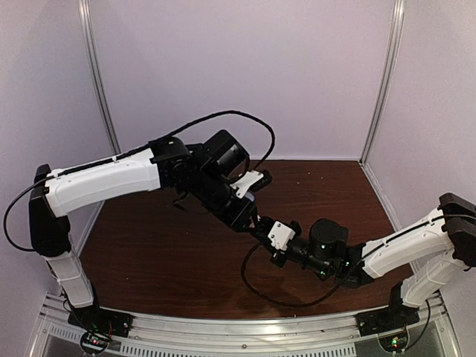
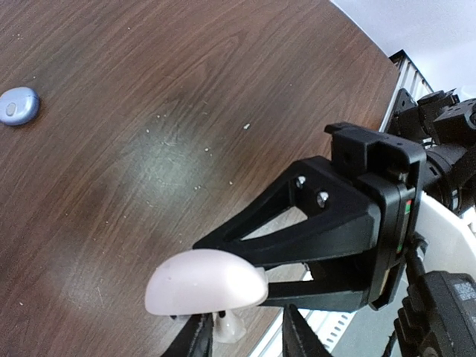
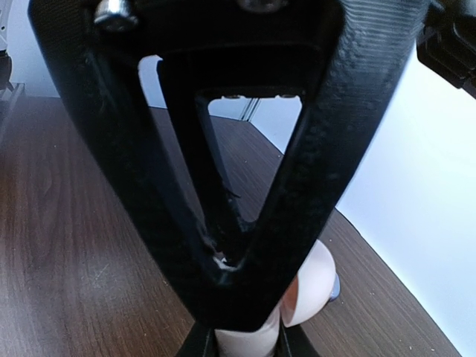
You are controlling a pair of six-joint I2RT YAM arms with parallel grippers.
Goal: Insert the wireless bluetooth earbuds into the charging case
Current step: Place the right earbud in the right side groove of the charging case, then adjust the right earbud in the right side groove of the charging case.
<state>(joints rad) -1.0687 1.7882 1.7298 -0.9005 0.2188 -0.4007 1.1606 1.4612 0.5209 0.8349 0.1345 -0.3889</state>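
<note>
Seemingly midway: right gripper (image 3: 249,343) clamped tight on pale pink charging case (image 2: 207,281), held over centre of table (image 2: 149,89). Left gripper (image 2: 250,341) jaws partly apart; white earbud (image 2: 227,326), short stem showing, sits between them just under case lid and does not fill gap. No firm grip evident. Whether bud is seated in its socket cannot be told, case base hidden. Bluish oval piece (image 2: 18,105) lies well apart on wood, likely not a bud.

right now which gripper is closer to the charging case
Right. The right gripper is shut on the charging case; the left gripper sits beside it, jaws apart around a white earbud.
</note>
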